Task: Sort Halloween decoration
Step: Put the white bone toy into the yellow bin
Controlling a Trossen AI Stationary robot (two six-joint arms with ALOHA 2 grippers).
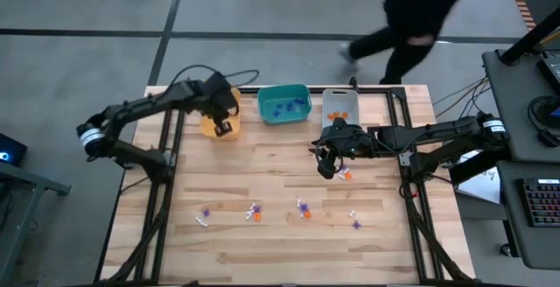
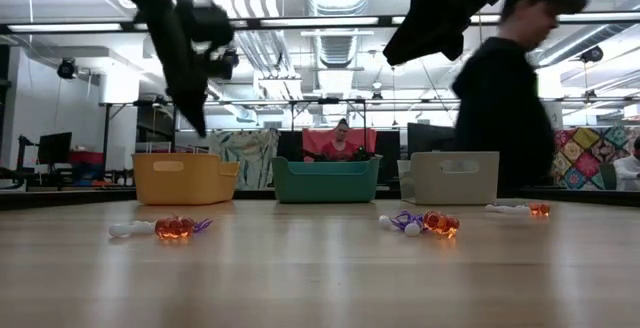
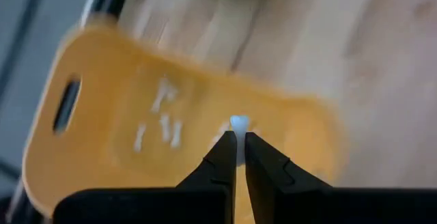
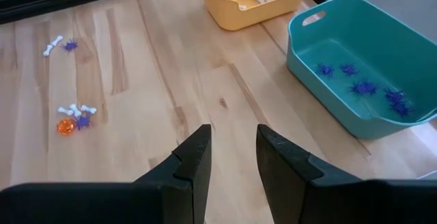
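My left gripper [image 1: 223, 129] hangs over the yellow bin [image 1: 213, 122] at the table's far left and is shut on a tiny white trinket [image 3: 238, 123]. Below it, a few white trinkets [image 3: 164, 118] lie on that bin's floor. My right gripper [image 4: 232, 157] stands open above the table's middle right with nothing between its fingers. The teal bin [image 1: 284, 103] holds several purple-blue trinkets [image 4: 362, 86]. Loose orange, purple-blue and white trinkets [image 1: 254, 212] lie scattered along the near part of the table. My left gripper pinches the white trinket between its two fingertips [image 3: 225, 149], and only its tip [image 3: 238, 121] shows beyond them. The fingers point steeply down. The trinket is lifted clear, above the yellow bin's inside.
A grey bin [image 1: 341, 105] with orange trinkets stands right of the teal one at the far edge. One orange trinket [image 1: 345, 175] lies just by my right gripper. A person [image 1: 411, 16] walks past behind the table. Bare wood lies between the bins and the scattered trinkets.
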